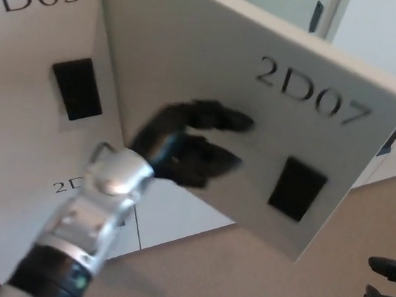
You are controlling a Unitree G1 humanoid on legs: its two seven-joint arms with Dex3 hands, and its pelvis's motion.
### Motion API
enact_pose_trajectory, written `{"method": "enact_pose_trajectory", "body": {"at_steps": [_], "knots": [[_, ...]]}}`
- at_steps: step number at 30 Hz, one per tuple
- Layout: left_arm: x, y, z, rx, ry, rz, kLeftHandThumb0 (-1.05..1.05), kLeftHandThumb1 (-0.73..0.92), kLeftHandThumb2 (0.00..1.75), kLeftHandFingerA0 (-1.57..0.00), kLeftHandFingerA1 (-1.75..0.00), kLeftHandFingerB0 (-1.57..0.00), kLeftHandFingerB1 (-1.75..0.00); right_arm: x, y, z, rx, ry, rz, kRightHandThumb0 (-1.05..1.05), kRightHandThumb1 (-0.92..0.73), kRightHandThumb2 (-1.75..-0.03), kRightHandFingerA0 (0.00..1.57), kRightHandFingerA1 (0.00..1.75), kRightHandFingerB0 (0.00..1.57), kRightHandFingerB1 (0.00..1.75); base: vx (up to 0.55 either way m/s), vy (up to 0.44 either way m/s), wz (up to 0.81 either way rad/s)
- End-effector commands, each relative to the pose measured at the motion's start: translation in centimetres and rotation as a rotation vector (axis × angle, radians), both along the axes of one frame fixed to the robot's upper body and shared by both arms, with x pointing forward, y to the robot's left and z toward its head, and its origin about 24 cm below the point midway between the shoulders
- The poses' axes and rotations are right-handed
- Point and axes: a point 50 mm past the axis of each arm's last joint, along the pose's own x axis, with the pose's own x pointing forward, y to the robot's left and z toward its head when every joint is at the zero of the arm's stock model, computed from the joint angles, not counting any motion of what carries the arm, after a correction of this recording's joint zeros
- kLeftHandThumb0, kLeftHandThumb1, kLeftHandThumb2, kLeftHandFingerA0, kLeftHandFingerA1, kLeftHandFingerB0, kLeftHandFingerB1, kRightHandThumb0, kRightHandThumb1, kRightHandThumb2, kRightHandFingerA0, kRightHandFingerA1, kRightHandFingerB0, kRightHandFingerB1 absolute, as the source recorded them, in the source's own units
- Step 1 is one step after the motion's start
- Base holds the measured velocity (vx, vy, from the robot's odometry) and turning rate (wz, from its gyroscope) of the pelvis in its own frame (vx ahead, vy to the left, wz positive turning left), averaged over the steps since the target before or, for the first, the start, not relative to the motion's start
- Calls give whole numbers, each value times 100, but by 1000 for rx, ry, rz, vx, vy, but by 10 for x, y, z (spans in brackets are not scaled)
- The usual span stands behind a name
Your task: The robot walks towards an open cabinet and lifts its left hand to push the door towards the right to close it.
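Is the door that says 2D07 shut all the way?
No, partly open. The 2D07 door stands angled out from the lockers, a strip of the inside showing above it. The left hand is against its front.
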Motion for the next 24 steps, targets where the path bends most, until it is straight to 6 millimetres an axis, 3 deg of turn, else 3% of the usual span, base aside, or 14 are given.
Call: {"method": "enact_pose_trajectory", "body": {"at_steps": [1,2,3,7,8,9,10,12,13,15,16,17,19,24], "knots": [[12,-70,12,298,-58,-270,-47,52,80,-69,-57,-53,-51,-11,4,3,-44,-33,31,-27,-74,-61,67,59,56,50,0,0,0],[16,-73,16,307,-65,-275,-47,52,80,-69,-57,-53,-51,-11,5,3,-44,-34,35,-27,-74,-61,67,59,56,50,0,0,0],[29,-78,32,344,-91,-257,-51,63,60,-49,-46,-48,-36,-12,7,4,-49,-42,47,-27,-73,-61,69,60,55,50,0,0,0],[60,-73,72,404,-135,-146,-53,63,59,-36,-37,-30,-32,-12,15,6,-43,-65,70,-29,-72,-61,67,59,54,49,0,0,0],[74,-54,89,400,-138,-49,-33,50,101,0,-49,0,-49,-10,18,9,-43,-77,82,-29,-73,-61,67,60,55,49,0,0,0],[83,-41,100,392,-140,18,-33,50,101,0,-49,0,-49,-9,20,11,-43,-85,90,-29,-73,-61,67,60,55,49,0,0,0],[94,-15,114,344,-134,117,-55,51,81,-28,-72,0,-16,-8,22,13,-46,-93,101,-29,-72,-61,70,62,57,51,0,0,0],[103,12,128,284,-130,213,-55,51,81,-28,-72,0,-16,-6,24,15,-49,-101,112,-29,-72,-61,70,62,57,51,0,0,0],[106,28,136,275,-139,267,-46,59,65,-34,-57,-2,-15,-5,25,16,-47,-101,115,-27,-72,-61,69,60,56,51,0,0,0],[111,57,151,261,-167,351,-52,51,80,-36,-59,0,-11,-5,28,17,-49,-103,125,-26,-72,-61,68,58,57,51,0,0,0],[111,57,151,261,-167,351,-52,51,80,-36,-59,0,-11,-5,28,17,-49,-103,125,-26,-72,-61,68,58,57,51,0,0,0],[113,86,170,260,-196,428,-51,43,83,0,-39,0,-27,-4,31,18,-54,-109,141,-26,-72,-60,69,58,58,51,0,0,0],[111,122,194,256,-233,514,-52,43,82,0,-31,0,-25,-4,34,19,-58,-118,161,-27,-72,-61,69,59,58,52,0,0,0],[105,157,217,226,-270,588,-56,42,81,0,-33,0,-21,-5,39,21,-53,-130,170,-27,-72,-61,68,60,57,52,0,0,0]]}}
